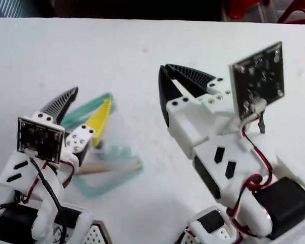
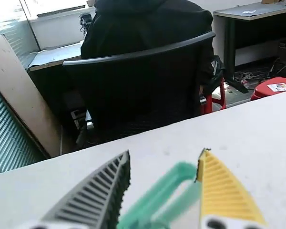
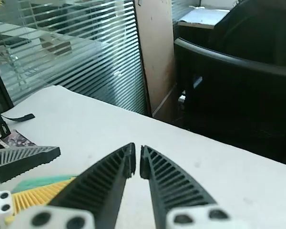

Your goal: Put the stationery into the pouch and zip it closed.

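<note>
So the pouch [image 1: 86, 113] is a see-through thing with teal edging, lying flat on the white table [image 1: 142, 40] right in front of the left arm. The left gripper [image 1: 91, 96] sits over its far end with the jaws apart, one grey finger and one yellow. A teal strip of the pouch runs up between them, closer to the yellow one, and it doesn't look pinched to me. There's a wooden stick [image 1: 112, 168], a pencil I reckon, lying across the near part of the pouch just beside the left arm. It's smeared, but it looks to be inside the pouch. The right gripper [image 3: 138, 148] hangs above bare table, well apart from the pouch, black jaws together with only a sliver of a gap and nothing in them. My read is we're past the loading step, on to zipping. Next the left jaws need to close on that teal edge to pin the pouch. Then the right arm has to come across, open up, and zip the pouch closed. I can't spot a zipper pull anywhere, so that still has to be found.
</note>
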